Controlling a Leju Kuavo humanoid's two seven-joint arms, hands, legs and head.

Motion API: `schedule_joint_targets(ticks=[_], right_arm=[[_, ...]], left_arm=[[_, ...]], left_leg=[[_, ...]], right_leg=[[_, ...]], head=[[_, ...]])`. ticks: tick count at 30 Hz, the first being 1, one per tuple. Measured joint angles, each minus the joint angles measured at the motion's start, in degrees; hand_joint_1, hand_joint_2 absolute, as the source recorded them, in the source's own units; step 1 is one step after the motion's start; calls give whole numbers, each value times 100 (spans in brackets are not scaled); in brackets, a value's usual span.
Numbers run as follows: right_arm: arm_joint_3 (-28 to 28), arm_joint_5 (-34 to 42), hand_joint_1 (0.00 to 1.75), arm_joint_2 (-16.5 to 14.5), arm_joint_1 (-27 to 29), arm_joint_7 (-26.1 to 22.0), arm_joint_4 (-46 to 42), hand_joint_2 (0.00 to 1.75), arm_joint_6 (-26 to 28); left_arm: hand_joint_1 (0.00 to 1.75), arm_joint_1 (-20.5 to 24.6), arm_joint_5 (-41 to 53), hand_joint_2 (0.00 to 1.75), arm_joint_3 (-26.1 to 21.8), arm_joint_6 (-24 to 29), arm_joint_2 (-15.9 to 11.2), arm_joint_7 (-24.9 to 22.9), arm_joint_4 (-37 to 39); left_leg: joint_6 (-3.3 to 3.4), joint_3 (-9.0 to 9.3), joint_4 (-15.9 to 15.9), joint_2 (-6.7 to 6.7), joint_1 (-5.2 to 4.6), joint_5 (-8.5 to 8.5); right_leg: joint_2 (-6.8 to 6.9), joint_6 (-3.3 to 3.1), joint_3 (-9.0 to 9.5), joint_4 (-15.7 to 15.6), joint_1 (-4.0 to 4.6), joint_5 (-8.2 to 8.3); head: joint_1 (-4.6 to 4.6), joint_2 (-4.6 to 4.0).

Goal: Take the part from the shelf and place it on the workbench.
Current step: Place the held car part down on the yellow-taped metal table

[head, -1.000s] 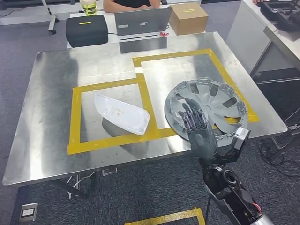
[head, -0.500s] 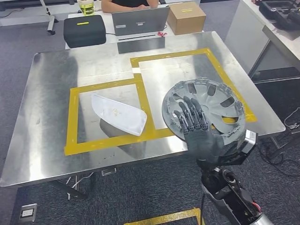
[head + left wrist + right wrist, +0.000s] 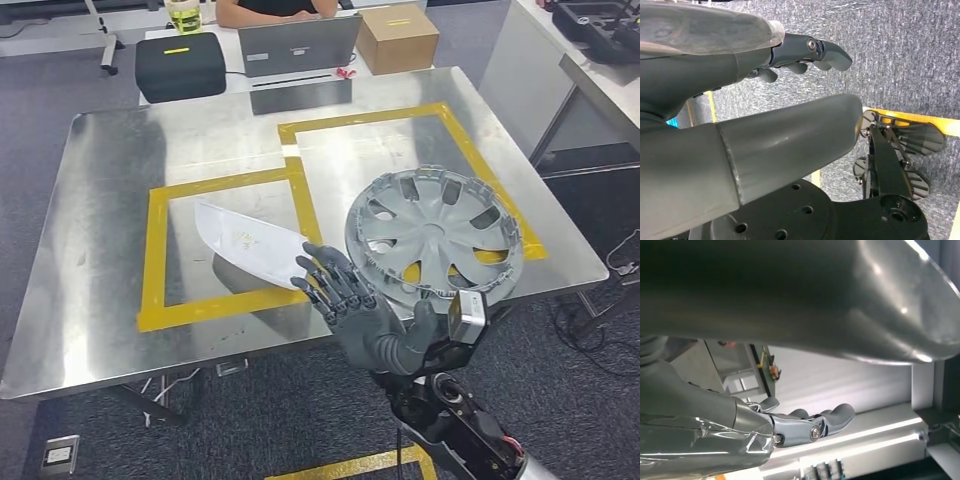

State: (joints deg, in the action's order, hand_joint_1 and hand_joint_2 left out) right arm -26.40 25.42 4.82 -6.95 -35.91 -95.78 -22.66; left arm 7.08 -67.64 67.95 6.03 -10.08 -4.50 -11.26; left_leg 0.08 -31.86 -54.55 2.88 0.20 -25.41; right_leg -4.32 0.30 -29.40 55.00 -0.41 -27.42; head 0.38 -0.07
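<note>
Since the earlier frames the right robot hand [image 3: 355, 305] has let go of the hubcap [image 3: 434, 235] and drawn back and to the left, off the wheel cover and toward the desk's near edge. It now hovers palm up with its fingers [image 3: 321, 275] spread apart and nothing in them, over the near rim of the desk [image 3: 106, 180], just in front of the yellow tape [image 3: 226, 300].

The hubcap lies flat on the steel top, near the right front corner, resting partly inside the right taped rectangle [image 3: 445, 115] and overlapping its near edge. It is apart from the hand.

To the left of the hand, inside the left taped square, lies a white curved plastic panel [image 3: 253, 245]; the fingertips cover its nearer tip in the head view.

At the far side sit a black case [image 3: 181, 62], a grey laptop [image 3: 298, 45] and a cardboard box [image 3: 398, 37].

In the left wrist view the left robot hand [image 3: 753, 115] hangs over grey carpet, fingers loosely extended, holding nothing.
</note>
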Motion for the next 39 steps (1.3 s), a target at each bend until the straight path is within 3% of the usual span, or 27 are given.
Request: schedule_joint_targets(ticks=[3,5,7,8,10,12,13,14,16,17,18,21,22,24,26,27,28,29,32,33,36,37,39], right_arm=[[-187,-32,0,-13,-85,36,0,0,-21],[-301,-38,0,-26,-135,44,0,0,-16],[-405,-38,0,-34,-184,48,1,0,-12],[-452,-39,0,-34,-211,49,3,0,-10],[-531,-39,0,-34,-246,49,12,0,-10],[-597,-39,0,-34,-252,47,30,0,-9],[-621,-39,0,-34,-253,45,40,0,-9],[-640,-39,0,-34,-257,44,49,0,-9],[-676,-39,0,-35,-279,43,61,0,-9],[-694,-39,0,-38,-289,43,64,0,-9],[-710,-38,0,-41,-295,42,69,0,-9],[-748,-37,0,-46,-303,36,81,0,-7],[-760,-37,0,-47,-310,33,83,0,-3],[-777,-33,0,-48,-319,30,83,0,5],[-784,-30,0,-48,-320,28,89,0,10],[-787,-30,0,-48,-320,28,93,0,16],[-790,-30,0,-48,-321,28,99,0,27],[-794,-28,0,-48,-324,27,104,0,38],[-809,-12,0,-49,-358,16,110,0,62],[-814,-3,0,-49,-369,7,110,0,64],[-831,21,0,-50,-378,-12,112,0,66],[-837,26,0,-50,-379,-16,113,0,65],[-847,32,0,-50,-382,-23,115,0,65]], left_arm=[[0,0,-2,0,0,-11,0,-1,0],[0,1,-4,0,0,-20,-4,-4,-1],[0,2,-4,0,0,-27,-4,-11,-2],[0,0,-4,0,0,-30,-1,-15,-2],[0,-7,-1,0,0,-32,0,-19,-2],[0,-12,1,0,0,-35,0,-20,-2],[0,-12,1,0,0,-36,1,-20,-2],[0,-11,1,0,0,-37,2,-20,-2],[0,-7,1,0,0,-37,-14,-20,0],[0,-4,2,0,0,-37,-25,-20,2],[0,-3,2,0,0,-37,-36,-20,4],[0,-13,14,0,1,-37,-36,-21,7],[0,-12,21,0,1,-37,-36,-22,7],[0,-4,36,0,2,-37,-34,-22,7],[0,-3,44,0,2,-37,-34,-23,7],[0,-5,47,0,3,-37,-34,-25,7],[0,-6,49,0,3,-37,-34,-27,7],[0,-4,51,0,4,-37,-34,-28,7],[0,22,54,0,4,-32,-55,-34,6],[0,32,54,0,3,-25,-61,-38,5],[0,38,48,0,2,-4,-56,-55,4],[0,35,44,0,2,-1,-53,-64,4],[0,27,34,0,2,3,-46,-83,4]], left_leg=[[0,0,-1,0,-1,0],[37,21,24,-11,-2,23],[90,104,168,-70,28,97],[112,149,259,-109,58,134],[122,185,311,-180,80,156],[107,185,304,-233,102,152],[82,185,291,-251,122,145],[45,185,267,-260,151,132],[-69,162,163,-264,186,80],[-126,133,98,-260,185,62],[-181,103,53,-258,177,58],[-303,35,28,-256,195,95],[-323,-14,-57,-260,205,14],[-327,-251,-602,-265,203,-392],[-310,-579,-1418,-267,179,-832],[-292,-660,-1671,-267,164,-925],[-257,-624,-1691,-266,146,-904],[-206,-466,-1471,-266,119,-788],[-7,266,-238,-262,-6,-387],[29,381,-13,-261,-41,-331],[76,383,107,-276,-62,-215],[98,361,131,-292,-48,-161],[147,280,170,-327,-18,-52]], right_leg=[[0,0,1,0,0,0],[-25,44,14,-50,-8,30],[71,96,-21,14,8,-44],[155,109,-102,217,24,-181],[313,135,-412,949,-6,-562],[356,186,-655,1504,-73,-725],[371,221,-636,1477,-110,-640],[386,260,-505,1218,-150,-457],[399,353,-130,435,-212,-107],[393,354,-18,183,-226,-33],[380,335,35,72,-222,-23],[358,169,-18,117,-183,9],[363,116,-55,118,-177,42],[384,20,-136,109,-162,107],[399,-44,-228,110,-118,165],[404,-65,-269,111,-90,196],[404,-78,-309,111,-62,228],[401,-85,-345,110,-37,262],[386,-71,-423,111,13,358],[385,-52,-438,112,20,384],[388,44,-465,103,8,453],[388,76,-491,146,4,393],[391,124,-622,542,-2,-26]], head=[[1,0],[-2,0],[12,0],[35,0],[95,0],[117,0],[122,0],[130,0],[177,0],[201,0],[203,0],[112,0],[75,0],[-14,0],[-83,0],[-99,0],[-106,0],[-109,0],[-108,0],[-101,0],[-92,0],[-92,0],[-52,0]])
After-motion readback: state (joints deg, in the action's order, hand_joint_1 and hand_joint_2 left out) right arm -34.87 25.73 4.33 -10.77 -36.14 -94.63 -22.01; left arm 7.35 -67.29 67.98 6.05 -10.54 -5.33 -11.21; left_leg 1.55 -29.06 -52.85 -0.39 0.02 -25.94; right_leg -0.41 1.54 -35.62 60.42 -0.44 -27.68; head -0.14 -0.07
